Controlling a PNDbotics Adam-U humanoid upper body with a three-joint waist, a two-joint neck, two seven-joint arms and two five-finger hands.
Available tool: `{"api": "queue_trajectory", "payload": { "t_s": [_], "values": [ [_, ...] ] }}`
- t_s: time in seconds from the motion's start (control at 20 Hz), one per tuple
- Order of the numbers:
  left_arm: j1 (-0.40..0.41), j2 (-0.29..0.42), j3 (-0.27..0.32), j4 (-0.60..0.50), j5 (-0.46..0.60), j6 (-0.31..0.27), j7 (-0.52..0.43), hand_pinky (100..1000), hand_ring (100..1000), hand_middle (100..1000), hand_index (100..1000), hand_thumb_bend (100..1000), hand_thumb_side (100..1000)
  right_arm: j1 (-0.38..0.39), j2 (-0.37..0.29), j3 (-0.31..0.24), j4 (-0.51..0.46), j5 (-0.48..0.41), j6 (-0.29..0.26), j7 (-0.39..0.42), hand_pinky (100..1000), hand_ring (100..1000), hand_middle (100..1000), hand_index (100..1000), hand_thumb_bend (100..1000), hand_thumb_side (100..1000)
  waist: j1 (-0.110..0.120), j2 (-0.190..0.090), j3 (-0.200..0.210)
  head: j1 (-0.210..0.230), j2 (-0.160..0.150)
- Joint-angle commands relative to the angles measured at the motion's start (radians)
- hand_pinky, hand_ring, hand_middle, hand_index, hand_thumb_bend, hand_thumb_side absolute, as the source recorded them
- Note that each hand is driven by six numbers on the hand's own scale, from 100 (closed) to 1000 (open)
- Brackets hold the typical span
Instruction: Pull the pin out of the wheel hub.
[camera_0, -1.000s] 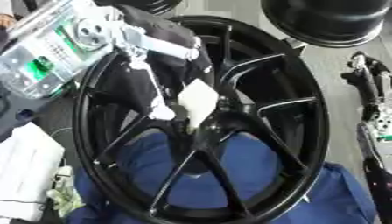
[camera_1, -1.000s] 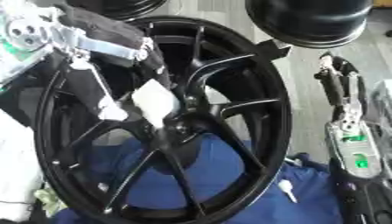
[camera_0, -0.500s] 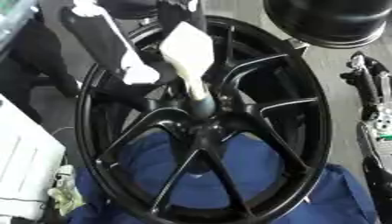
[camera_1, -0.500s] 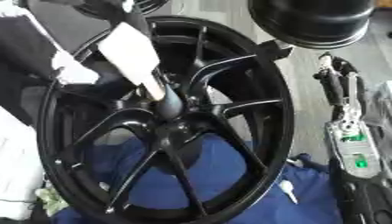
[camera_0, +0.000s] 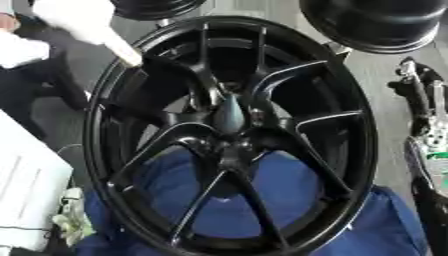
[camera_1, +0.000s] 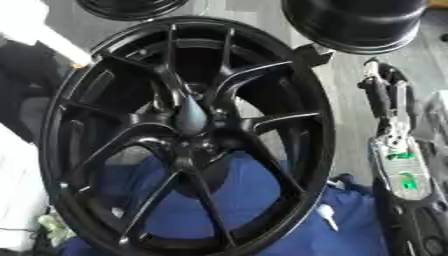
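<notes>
A large black spoked wheel (camera_0: 350, 150) lies tilted across a blue cloth and fills both views. At its hub stands a dark tapered pin (camera_0: 229, 114), its point towards the top of the view and its base seated among the spokes. My left hand (camera_0: 87, 25) holds a blurred white tool at the upper left. Its tip is by the wheel's rim, well away from the pin. At the right edge, beside the wheel, my right hand (camera_1: 385, 97) rests with bent fingers pointing up and holds nothing.
Two more black wheels (camera_0: 376, 20) (camera_0: 157, 7) lie at the far edge. The blue cloth (camera_0: 389, 227) spreads under the wheel's near side. A white box (camera_0: 26, 195) sits at the left edge. A small white piece (camera_1: 328, 217) lies on the cloth.
Half a second ago my left hand held the tool down at the hub on the pin. It has since drawn back up and to the left. The pin stays in the hub.
</notes>
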Motion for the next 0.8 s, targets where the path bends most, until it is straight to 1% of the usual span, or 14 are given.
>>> {"api": "queue_trajectory", "payload": {
  "t_s": [0.05,0.1,0.2,0.25,0.3,0.4,0.45,0.5,0.55,0.6,0.65,0.75,0.8],
  "values": [
    [0.080,0.072,0.095,0.008,-0.006,0.017,0.087,679,586,470,536,100,120,-0.013,-0.030,-0.020,-0.025,-0.008,-0.002,-0.018,784,646,683,769,100,709,0.002,-0.014,0.002,-0.003,-0.009],
    [0.116,0.075,0.112,0.022,-0.009,0.022,0.108,685,593,479,546,100,124,-0.013,-0.031,-0.022,-0.026,-0.009,-0.002,-0.022,784,646,683,769,100,709,0.001,-0.013,0.003,-0.004,-0.009],
    [0.172,0.078,0.135,0.052,-0.015,0.028,0.134,708,625,524,594,100,134,-0.013,-0.031,-0.025,-0.026,-0.011,-0.002,-0.026,784,647,684,769,100,710,0.000,-0.012,0.003,-0.002,-0.008],
    [0.195,0.077,0.142,0.066,-0.019,0.030,0.140,708,625,524,594,100,134,-0.014,-0.031,-0.025,-0.026,-0.011,-0.002,-0.027,784,647,684,769,100,710,-0.001,-0.011,0.004,-0.001,-0.007],
    [0.213,0.076,0.148,0.076,-0.023,0.029,0.144,747,684,586,665,100,131,-0.014,-0.031,-0.025,-0.026,-0.011,-0.002,-0.027,784,647,684,769,100,711,-0.002,-0.011,0.004,-0.001,-0.007],
    [0.255,0.065,0.162,0.110,-0.030,0.030,0.142,787,745,654,735,103,122,-0.015,-0.031,-0.026,-0.026,-0.012,-0.002,-0.028,785,647,684,769,100,712,-0.004,-0.010,0.005,0.000,-0.008],
    [0.268,0.061,0.167,0.125,-0.033,0.027,0.138,812,781,707,777,125,114,-0.015,-0.031,-0.026,-0.025,-0.012,-0.002,-0.028,785,647,684,769,100,712,-0.004,-0.010,0.005,0.001,-0.008],
    [0.278,0.058,0.170,0.137,-0.037,0.024,0.133,832,808,744,811,137,200,-0.015,-0.031,-0.026,-0.025,-0.012,-0.002,-0.028,785,647,684,769,100,712,-0.005,-0.010,0.005,0.001,-0.009],
    [0.285,0.055,0.173,0.147,-0.043,0.020,0.127,852,824,769,841,184,387,-0.015,-0.031,-0.026,-0.025,-0.012,-0.002,-0.027,785,647,684,769,100,712,-0.005,-0.011,0.005,0.001,-0.009],
    [0.290,0.053,0.175,0.156,-0.052,0.015,0.124,859,830,776,853,207,458,-0.016,-0.031,-0.026,-0.025,-0.012,-0.002,-0.027,785,647,684,769,100,713,-0.006,-0.011,0.005,0.002,-0.009],
    [0.293,0.051,0.176,0.164,-0.062,0.011,0.122,867,836,784,863,243,569,-0.016,-0.031,-0.027,-0.025,-0.012,-0.002,-0.027,785,647,684,769,100,713,-0.006,-0.011,0.005,0.002,-0.009],
    [0.297,0.048,0.177,0.178,-0.084,0.007,0.121,875,842,791,880,288,692,-0.017,-0.031,-0.027,-0.025,-0.012,-0.002,-0.028,785,647,684,770,100,715,-0.006,-0.011,0.004,0.003,-0.009],
    [0.298,0.045,0.178,0.184,-0.093,0.007,0.122,875,842,791,881,279,702,-0.017,-0.030,-0.027,-0.025,-0.012,-0.002,-0.027,785,647,684,770,100,715,-0.006,-0.011,0.004,0.003,-0.009]
  ]
}}
